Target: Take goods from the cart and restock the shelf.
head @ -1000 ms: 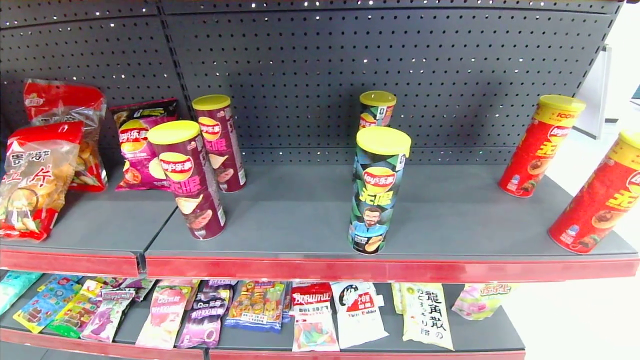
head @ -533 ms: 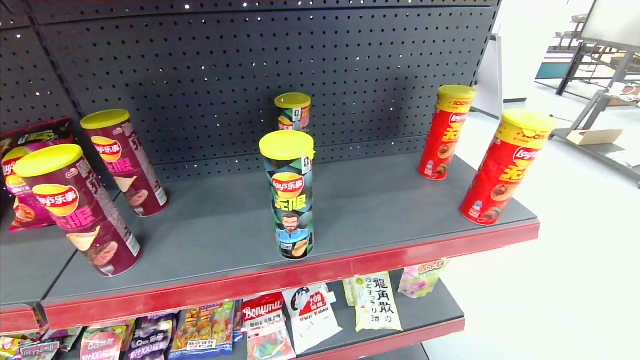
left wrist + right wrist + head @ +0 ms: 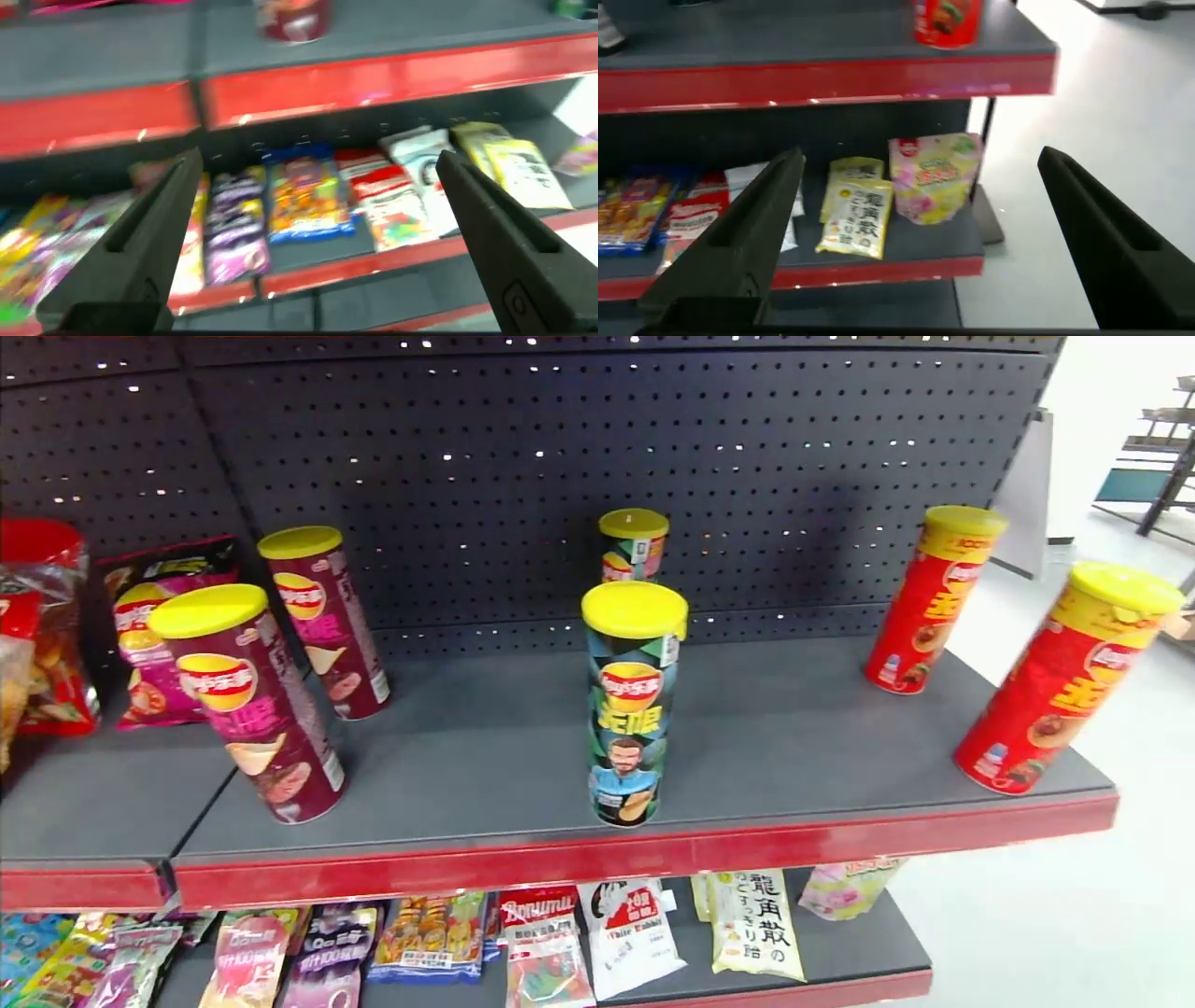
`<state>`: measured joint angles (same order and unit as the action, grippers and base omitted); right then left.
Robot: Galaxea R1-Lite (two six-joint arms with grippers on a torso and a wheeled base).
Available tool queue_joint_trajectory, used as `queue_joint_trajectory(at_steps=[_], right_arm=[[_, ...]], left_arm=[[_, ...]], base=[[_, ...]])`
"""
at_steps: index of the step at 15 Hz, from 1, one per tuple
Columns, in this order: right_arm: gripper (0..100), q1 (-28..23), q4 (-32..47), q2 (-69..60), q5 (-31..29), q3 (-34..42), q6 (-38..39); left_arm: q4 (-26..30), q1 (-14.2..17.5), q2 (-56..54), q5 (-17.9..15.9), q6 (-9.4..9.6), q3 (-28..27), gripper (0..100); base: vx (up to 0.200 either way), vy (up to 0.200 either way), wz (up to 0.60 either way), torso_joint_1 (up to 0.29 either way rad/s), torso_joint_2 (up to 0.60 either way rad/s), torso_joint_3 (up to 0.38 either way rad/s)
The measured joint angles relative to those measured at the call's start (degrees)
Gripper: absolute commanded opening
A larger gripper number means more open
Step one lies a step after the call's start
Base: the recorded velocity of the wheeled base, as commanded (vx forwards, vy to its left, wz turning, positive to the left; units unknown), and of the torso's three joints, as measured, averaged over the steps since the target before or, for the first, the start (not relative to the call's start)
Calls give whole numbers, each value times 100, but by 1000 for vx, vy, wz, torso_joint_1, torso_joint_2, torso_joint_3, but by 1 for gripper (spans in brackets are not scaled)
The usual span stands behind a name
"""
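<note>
Fingers of your left gripper (image 3: 318,161) and right gripper (image 3: 920,157) are spread wide, empty. On the shelf (image 3: 766,728), lidded chip cans stand upright: two maroon cans (image 3: 252,700) left of the front green can (image 3: 633,700), a second green can (image 3: 633,543) behind it, two red cans (image 3: 1064,681) to its right.

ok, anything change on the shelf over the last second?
Only the camera moved: the head view swung right, then partway back left. Nothing on the shelf was taken or added. The purple cans, dark cans and red cans stand where they were. The left gripper and right gripper are open and empty.
</note>
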<state>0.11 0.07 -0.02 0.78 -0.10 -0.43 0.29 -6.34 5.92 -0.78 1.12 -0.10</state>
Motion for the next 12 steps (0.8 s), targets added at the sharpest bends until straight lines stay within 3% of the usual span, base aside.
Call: queue_joint_trajectory(at_steps=[12], right_arm=[[100,2,2,0,0,5,16]], left_arm=[[-2,0,0,5,0,-6,100]], base=[[0,0,0,0,0,0]])
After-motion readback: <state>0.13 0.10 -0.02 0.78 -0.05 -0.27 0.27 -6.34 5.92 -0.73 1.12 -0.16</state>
